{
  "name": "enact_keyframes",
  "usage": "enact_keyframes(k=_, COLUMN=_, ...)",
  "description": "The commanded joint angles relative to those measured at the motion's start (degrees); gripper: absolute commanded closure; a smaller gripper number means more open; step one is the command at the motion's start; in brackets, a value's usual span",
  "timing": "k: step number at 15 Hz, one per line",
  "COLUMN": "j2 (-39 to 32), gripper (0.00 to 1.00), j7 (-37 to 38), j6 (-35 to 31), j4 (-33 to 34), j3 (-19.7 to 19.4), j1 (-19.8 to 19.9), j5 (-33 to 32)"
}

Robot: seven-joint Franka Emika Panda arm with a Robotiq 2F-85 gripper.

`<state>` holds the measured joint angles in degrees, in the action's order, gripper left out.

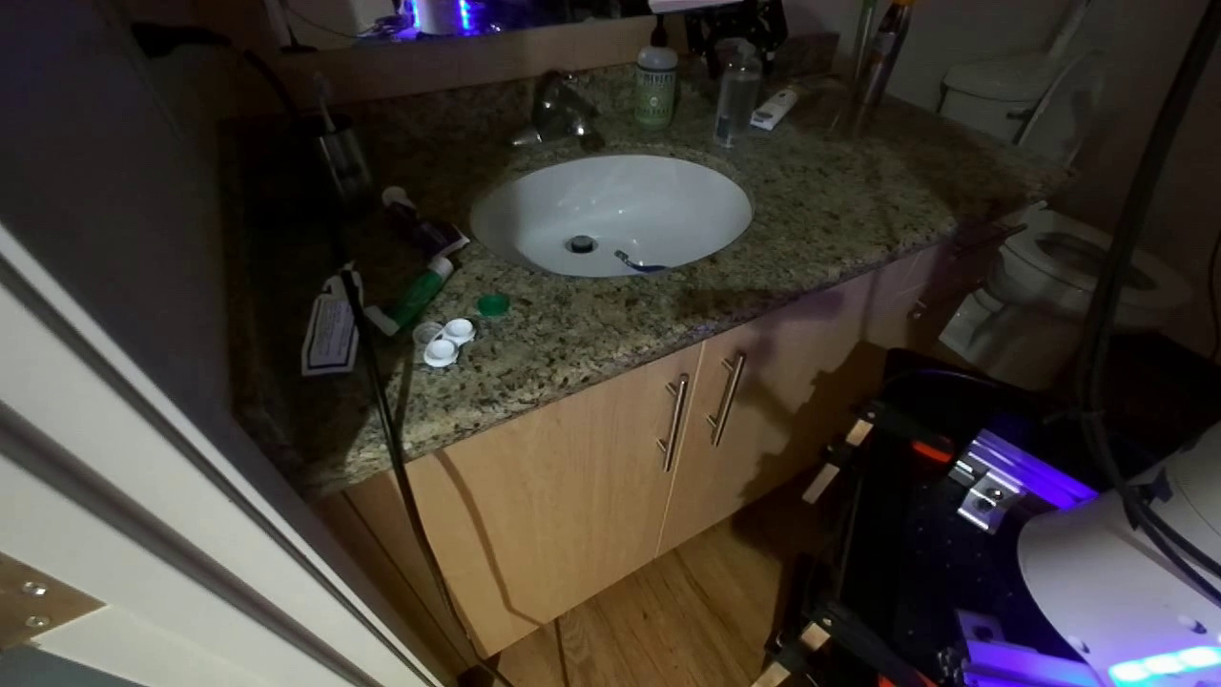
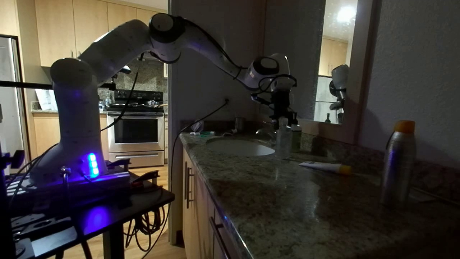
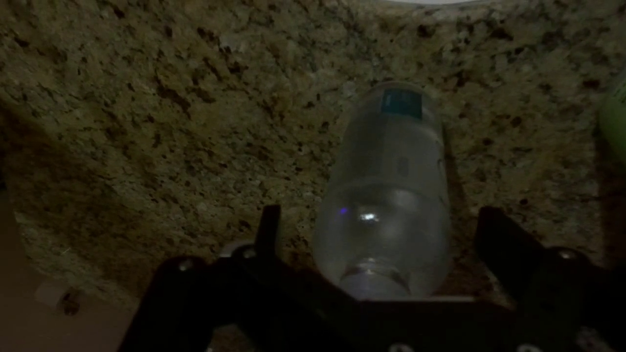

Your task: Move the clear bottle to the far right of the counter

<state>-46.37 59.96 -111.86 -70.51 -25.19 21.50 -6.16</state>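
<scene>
Wrist view: the end effector [image 3: 379,215] has its jaws wide apart, left and right of the clear bottle [image 3: 386,190], which stands upright on the table [image 3: 195,142].

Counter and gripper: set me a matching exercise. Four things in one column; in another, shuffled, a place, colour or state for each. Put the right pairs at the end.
Things:
1. clear bottle
2. gripper
3. can
4. sink

Places, colours, states:
A. open
B. white and oval
C. between two fingers in the wrist view
D. silver with an orange top

Pairs: 1-C, 2-A, 3-D, 4-B.
</scene>
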Motion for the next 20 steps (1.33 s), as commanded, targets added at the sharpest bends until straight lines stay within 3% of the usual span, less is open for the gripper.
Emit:
enact_keyframes(k=1, j2=0.03, gripper=0.0, j7=0.0, j6=0.0, j4=0.01, j3=0.0, j1=0.0, j5=0.0)
enact_keyframes(k=3, j2=0.03, gripper=0.04, j7=-0.33, j6=-0.53, j4=-0.25, j3=0.06, j1=0.05, j5=-0.07)
enact_keyframes(k=4, j2=-0.17, gripper=0.26, j7=0.1, j6=-0.81, j4=-0.17, j3=-0.19, j1=-0.15, j5=-0.41)
enact_keyframes(k=6, j2=-0.45, gripper=0.31, j7=0.34, j6=-0.97, j4=-0.07, j3=-0.31, j1=-0.17, j5=-0.63)
enact_keyframes(k=10, j2=-0.77, gripper=0.58, j7=0.68, j6=-1.37, j4=0.18, j3=-0.5, j1=-0.23, j5=-0.93)
enact_keyframes(k=13, j2=-0.48, gripper=0.62, j7=2.48, j6=-3.35, j4=-0.33, j3=-0.84, j1=-0.71, j5=-0.97)
enact_keyframes(k=16, j2=2.66, gripper=0.62, j7=7.22, j6=-11.05, j4=-1.8, j3=-1.56, j1=-1.53, j5=-0.7)
enact_keyframes(k=20, j2=6.21, gripper=0.62, j7=9.02, j6=-14.02, j4=0.54, j3=-2.59, j1=1.09, j5=1.31)
